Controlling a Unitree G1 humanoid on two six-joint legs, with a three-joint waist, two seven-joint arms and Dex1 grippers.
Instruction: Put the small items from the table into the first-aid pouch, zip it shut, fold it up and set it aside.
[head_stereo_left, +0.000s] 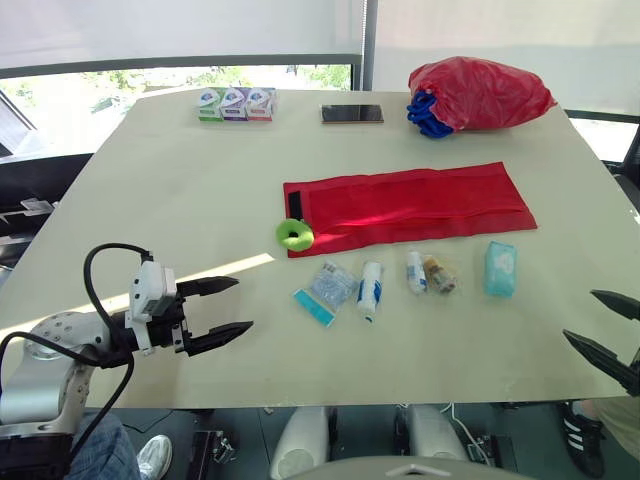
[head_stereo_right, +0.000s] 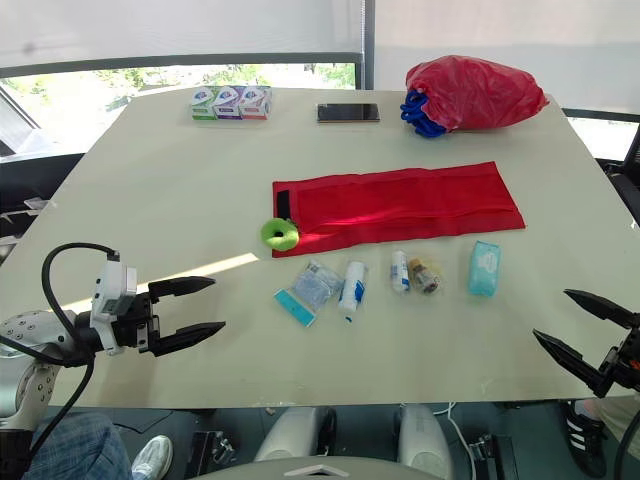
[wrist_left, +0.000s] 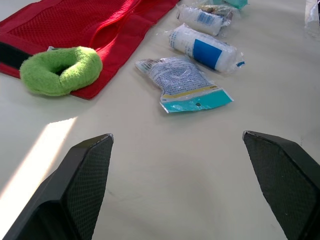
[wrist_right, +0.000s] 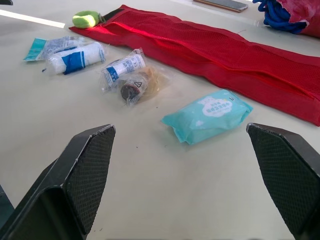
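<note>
So the red first-aid pouch (head_stereo_left: 405, 205) is unrolled flat in the middle of the table (head_stereo_left: 180, 200). It's a long strip with mesh pockets running its length, a black band at its left end, and it sits a bit skewed. Nothing's packed into it that I can see.

A fuzzy green ring (head_stereo_left: 294, 234) sits right on the pouch's near left corner, overlapping the edge. Just on the robot's side of the pouch there's a loose row: a clear packet with a teal end (head_stereo_left: 325, 289), a white roll with a blue label (head_stereo_left: 370, 288), a small white bottle in wrap (head_stereo_left: 416, 271), a brownish wrapped thing (head_stereo_left: 439, 274) touching it, and a teal tissue pack (head_stereo_left: 500, 268) below the pouch's right end.

Beyond the pouch: three little boxes (head_stereo_left: 235, 104), a phone (head_stereo_left: 351, 114) and a red bag (head_stereo_left: 478, 95) with something blue poking out.

The left gripper (head_stereo_left: 243, 304) is well to the near left of the pouch, fingers spread wide, nothing between them, pointing at the clear packet. The right gripper (head_stereo_left: 580, 314) is off the pouch's near right, also gaping wide and empty, with the tissue pack ahead of it.
</note>
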